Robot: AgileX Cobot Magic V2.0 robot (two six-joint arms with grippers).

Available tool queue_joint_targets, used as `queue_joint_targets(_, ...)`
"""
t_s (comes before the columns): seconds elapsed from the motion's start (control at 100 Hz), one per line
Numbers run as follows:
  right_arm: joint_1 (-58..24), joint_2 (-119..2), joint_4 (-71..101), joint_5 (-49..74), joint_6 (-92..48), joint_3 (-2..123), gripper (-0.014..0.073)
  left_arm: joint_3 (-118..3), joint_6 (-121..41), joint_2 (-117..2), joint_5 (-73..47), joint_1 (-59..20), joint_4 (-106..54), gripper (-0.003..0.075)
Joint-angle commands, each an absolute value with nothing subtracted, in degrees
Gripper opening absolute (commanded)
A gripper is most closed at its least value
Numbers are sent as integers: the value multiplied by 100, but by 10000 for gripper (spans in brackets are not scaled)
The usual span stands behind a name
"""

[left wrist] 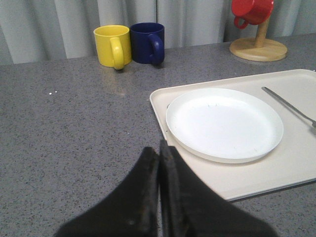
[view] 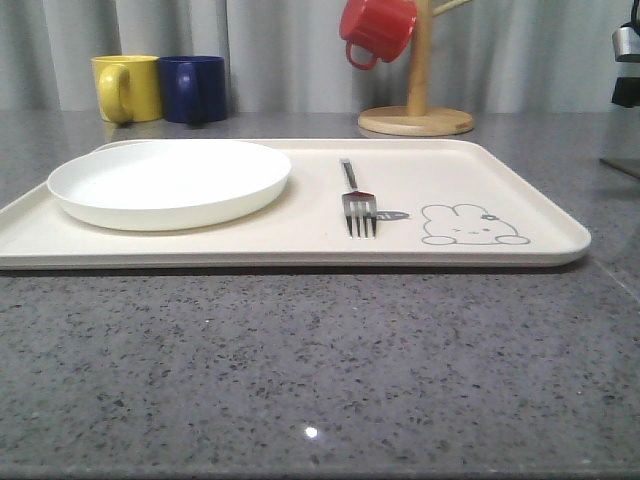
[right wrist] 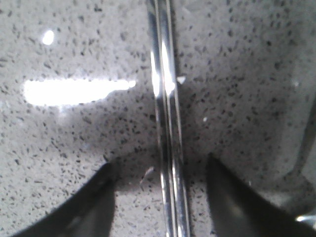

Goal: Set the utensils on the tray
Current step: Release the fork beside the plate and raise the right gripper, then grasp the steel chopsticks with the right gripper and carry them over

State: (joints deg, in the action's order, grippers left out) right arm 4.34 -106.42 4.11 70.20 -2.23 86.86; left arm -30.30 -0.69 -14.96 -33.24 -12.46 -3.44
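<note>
Grey counter [view: 300,370] — one fork [view: 358,205] on tray [view: 520,180], two chopsticks [right wrist: 168,123].

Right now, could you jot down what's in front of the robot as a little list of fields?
tray: cream tray on grey counter
plate: white plate on tray's left side
fork: fork on tray, right of plate
chopsticks: chopsticks on counter, between right gripper's fingers
left gripper: left gripper shut, empty
right gripper: right gripper open
mugs: yellow mug, blue mug, red mug on wooden stand
</note>
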Motion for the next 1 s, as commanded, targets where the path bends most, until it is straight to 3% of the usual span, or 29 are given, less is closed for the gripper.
queue_joint_targets(0.0,466,-10409,493,7304,-313,8822,266,-3188,-49,-1555,-2908,-1285,-359,-19)
queue_joint_targets(0.16,466,-10392,493,7348,-313,8822,-89,-3188,-49,-1555,-2908,-1285,-359,-19)
queue_joint_targets(0.44,335,-9825,973,7230,-313,8847,-82,-3188,-49,-1555,-2908,-1285,-359,-19)
queue_joint_targets(0.79,-1369,-9480,1190,7090,-305,8886,-82,-3188,-49,-1555,-2908,-1285,-359,-19)
queue_joint_targets(0.99,-1976,-9748,1287,6430,938,8880,-81,-3188,-49,-1555,-2908,-1285,-359,-19)
